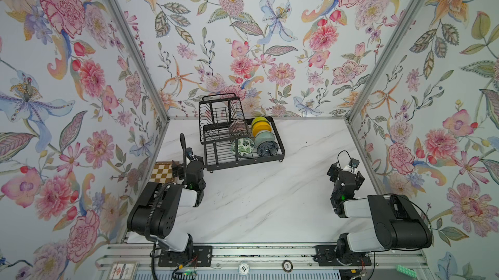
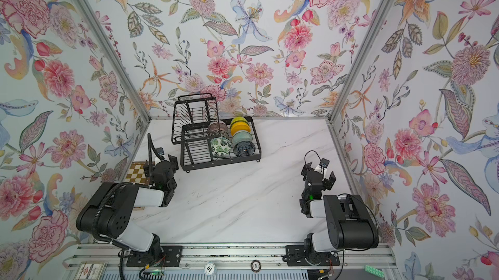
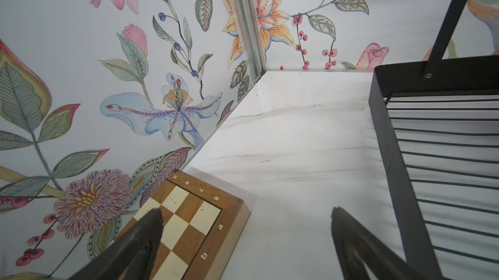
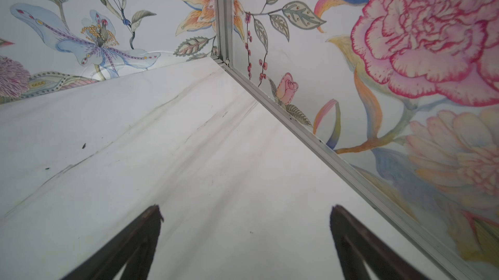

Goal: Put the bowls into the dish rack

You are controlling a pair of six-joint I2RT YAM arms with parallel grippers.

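Note:
The black wire dish rack (image 1: 244, 160) (image 2: 221, 164) stands at the back middle of the marble table. Several bowls stand on edge in its lower tray: lime green (image 1: 257, 121), orange-yellow (image 1: 262, 128), pale celadon (image 1: 263, 138), dark blue patterned (image 1: 267, 148), green-leaf print (image 1: 243, 146) and pink ribbed (image 1: 239, 127). My left gripper (image 1: 188, 163) (image 2: 160, 164) (image 3: 247, 216) is open and empty, just left of the rack's front corner (image 3: 383, 130). My right gripper (image 1: 345, 172) (image 2: 318, 173) (image 4: 246, 208) is open and empty over bare table near the right wall.
A brown-and-cream chessboard (image 1: 162, 173) (image 3: 194, 216) lies against the left wall, under the left gripper's one finger. Floral walls close in the table on three sides. A metal rail (image 1: 270, 254) carrying both arm bases runs along the front edge.

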